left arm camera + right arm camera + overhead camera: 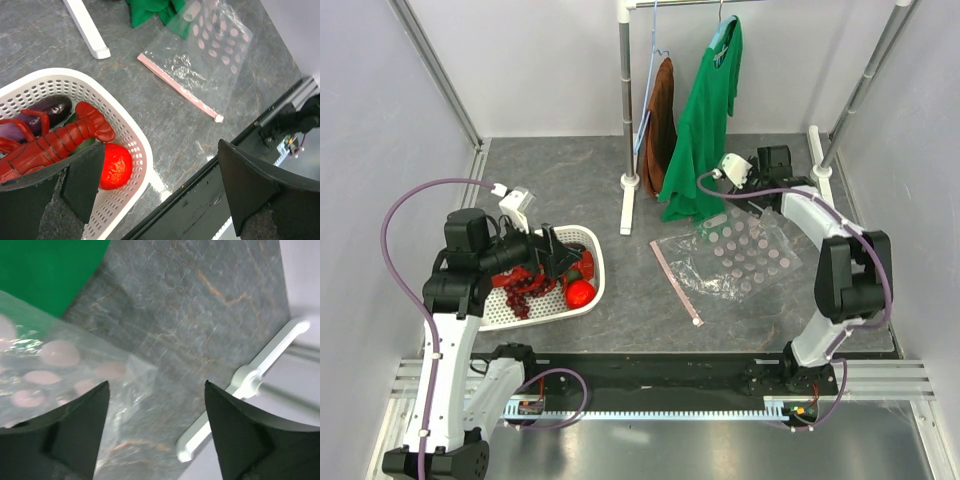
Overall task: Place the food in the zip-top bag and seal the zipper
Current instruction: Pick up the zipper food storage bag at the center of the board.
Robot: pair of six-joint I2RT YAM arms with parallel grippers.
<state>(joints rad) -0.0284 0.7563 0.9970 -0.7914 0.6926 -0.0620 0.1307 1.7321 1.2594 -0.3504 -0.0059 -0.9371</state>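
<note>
The white perforated basket (596, 246) sits on the left of the grey surface (620, 320). All the toy food I can make out is in it. The red lobster (55, 145) stretches across the middle. A smooth dark purple piece (47, 112) lies on its far side, and the small red tomato (116, 166) rests against the basket's near right wall. A sliver of dark green shows beneath the lobster, too little to say what it is.

The left tool (160, 195) hangs over the basket with its jaws spread wide and nothing between them. One finger is just beside the tomato and the other is out past the rim.

The zip-top bag (735, 255) lies flat on the right half of the surface, well apart from the basket. Its pink zipper strip (675, 283) runs along the left edge, slanting from far to near.

The right tool (155, 430) hovers above the bag's far right corner, also spread open and holding nothing.

Behind the bag a green shirt (705, 130) and a brown garment (660, 120) hang from a white rack (628, 110). The shirt's hem reaches the bag's far edge.
</note>
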